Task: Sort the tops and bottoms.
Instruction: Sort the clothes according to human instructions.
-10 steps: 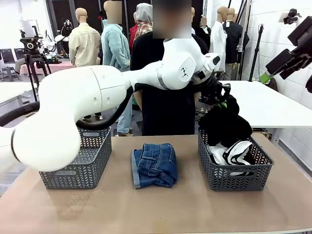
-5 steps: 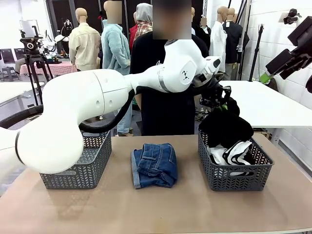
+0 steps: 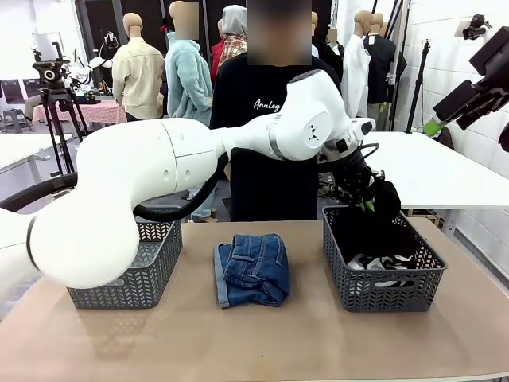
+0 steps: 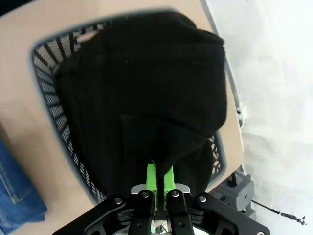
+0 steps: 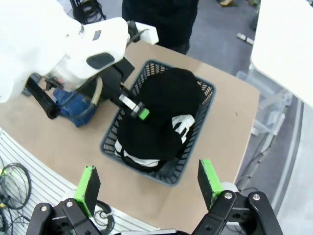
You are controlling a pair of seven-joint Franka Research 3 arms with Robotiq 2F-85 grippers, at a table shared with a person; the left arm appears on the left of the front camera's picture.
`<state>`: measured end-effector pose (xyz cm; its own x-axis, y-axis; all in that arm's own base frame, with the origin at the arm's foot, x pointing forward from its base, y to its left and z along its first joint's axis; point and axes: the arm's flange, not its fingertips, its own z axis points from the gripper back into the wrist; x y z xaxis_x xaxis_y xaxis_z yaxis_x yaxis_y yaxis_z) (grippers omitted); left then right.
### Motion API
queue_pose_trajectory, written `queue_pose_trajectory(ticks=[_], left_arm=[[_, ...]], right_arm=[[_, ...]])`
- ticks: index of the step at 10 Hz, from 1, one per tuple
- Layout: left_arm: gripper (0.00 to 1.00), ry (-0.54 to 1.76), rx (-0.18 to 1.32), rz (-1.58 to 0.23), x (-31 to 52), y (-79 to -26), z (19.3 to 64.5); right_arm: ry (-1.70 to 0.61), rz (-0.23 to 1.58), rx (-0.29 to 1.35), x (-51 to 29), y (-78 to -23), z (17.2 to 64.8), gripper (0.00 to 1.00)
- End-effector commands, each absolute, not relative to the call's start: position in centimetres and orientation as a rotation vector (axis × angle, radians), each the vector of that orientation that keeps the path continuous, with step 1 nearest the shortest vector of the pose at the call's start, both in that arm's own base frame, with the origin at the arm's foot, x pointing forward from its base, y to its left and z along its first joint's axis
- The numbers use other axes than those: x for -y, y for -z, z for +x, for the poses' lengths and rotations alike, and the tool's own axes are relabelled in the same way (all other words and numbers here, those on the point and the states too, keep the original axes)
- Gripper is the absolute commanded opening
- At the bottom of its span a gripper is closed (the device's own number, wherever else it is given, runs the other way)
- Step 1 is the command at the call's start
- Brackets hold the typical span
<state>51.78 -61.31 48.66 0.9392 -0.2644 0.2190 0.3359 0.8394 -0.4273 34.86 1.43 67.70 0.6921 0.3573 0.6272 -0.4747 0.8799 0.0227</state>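
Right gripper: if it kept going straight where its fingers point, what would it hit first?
Probably the black top heaped in the grey basket, dead ahead of the open right gripper. The left gripper, shut on that top, is close to that line too; depth is unclear.

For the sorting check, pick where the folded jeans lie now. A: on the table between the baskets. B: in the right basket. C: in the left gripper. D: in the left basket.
A: the jeans lie folded on the table between the left basket and the right basket; the left gripper is shut on a black top instead.
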Motion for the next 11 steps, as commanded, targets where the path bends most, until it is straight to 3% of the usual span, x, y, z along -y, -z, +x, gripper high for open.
queue_pose_trajectory(ticks=[1, 6, 11], left_arm=[[0.0, 0.314, 0.07, -0.478, 62.6, -47.5, 52.8], [0.0, 0.234, 0.078, -0.455, 62.1, -41.1, 55.2], [0.0, 0.281, 0.098, -0.426, 63.2, -41.8, 54.7]], right_arm=[[-0.473, 0.188, 0.658, -1.3, -67.6, 34.9, 1.0], [-0.473, 0.188, 0.658, -1.3, -67.6, 34.9, 1.0], [-0.473, 0.188, 0.658, -1.3, -67.6, 34.9, 1.0]])
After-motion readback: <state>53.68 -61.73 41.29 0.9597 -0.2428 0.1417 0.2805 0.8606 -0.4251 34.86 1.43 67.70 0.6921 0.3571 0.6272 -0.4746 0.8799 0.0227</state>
